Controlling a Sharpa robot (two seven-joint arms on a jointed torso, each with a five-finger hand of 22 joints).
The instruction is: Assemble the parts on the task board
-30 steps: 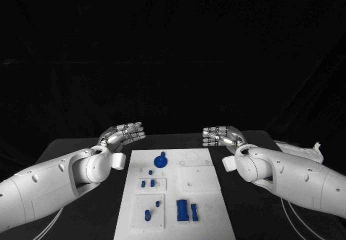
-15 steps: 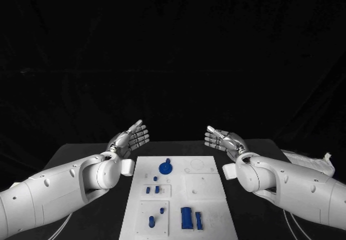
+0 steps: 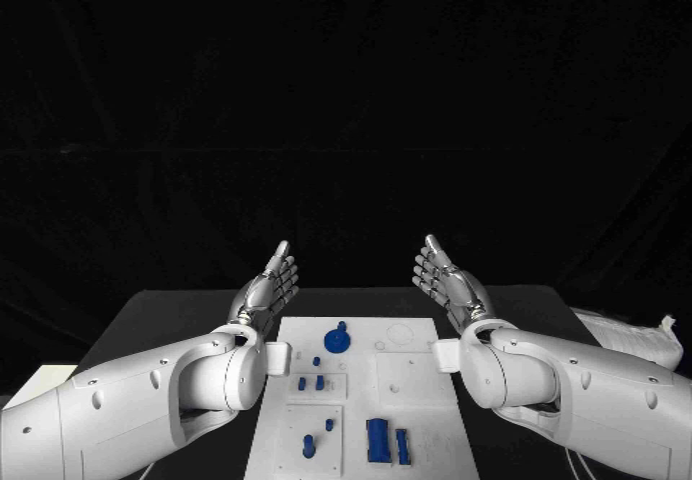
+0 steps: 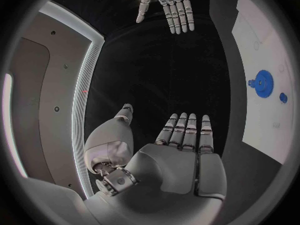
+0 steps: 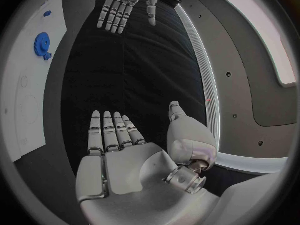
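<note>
1. Sitting at lower centre of the head view: flat white rectangular task board (image 3: 411, 395) on the black table (image 3: 173, 315), long axis running away from the robot.
2. Small blue plastic parts on it: round gear-like piece (image 3: 338, 340) at the far end, short pegs (image 3: 310, 382) mid-board, two upright bars (image 3: 385, 441) nearest the robot.
3. Left hand (image 3: 268, 284) and right hand (image 3: 447, 280) flank the board's far end, raised clear of it, palms facing each other.
4. Both hands' fingers straight, extended, holding nothing.
</note>
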